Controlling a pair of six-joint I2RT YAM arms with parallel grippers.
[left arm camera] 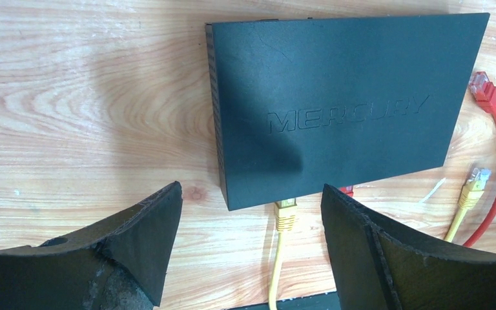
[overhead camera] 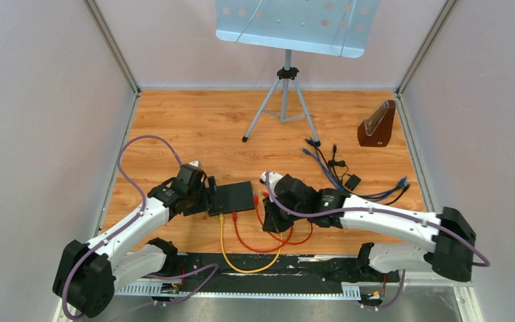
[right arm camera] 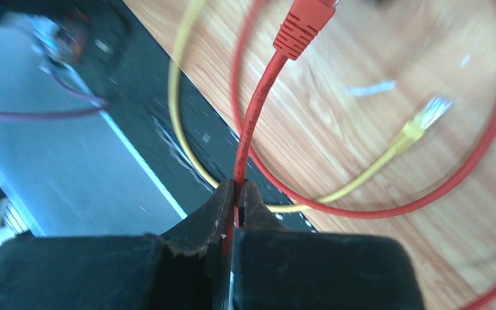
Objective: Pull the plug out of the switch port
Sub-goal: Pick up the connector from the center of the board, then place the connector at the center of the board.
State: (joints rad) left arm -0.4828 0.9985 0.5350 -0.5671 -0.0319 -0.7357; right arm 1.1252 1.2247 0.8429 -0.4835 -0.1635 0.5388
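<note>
The black switch lies flat on the wooden floor. A yellow plug sits in its front edge. A red plug is at that same edge, mostly hidden behind my left finger. Another red plug and a yellow plug lie loose right of the switch. My left gripper stands open at the switch's left end, holding nothing. My right gripper is shut on the red cable, a short way behind a red plug.
A music stand's tripod stands at the back centre. A brown wooden wedge and a tangle of dark and blue cables lie at the back right. A black strip runs along the near edge. Walls close in both sides.
</note>
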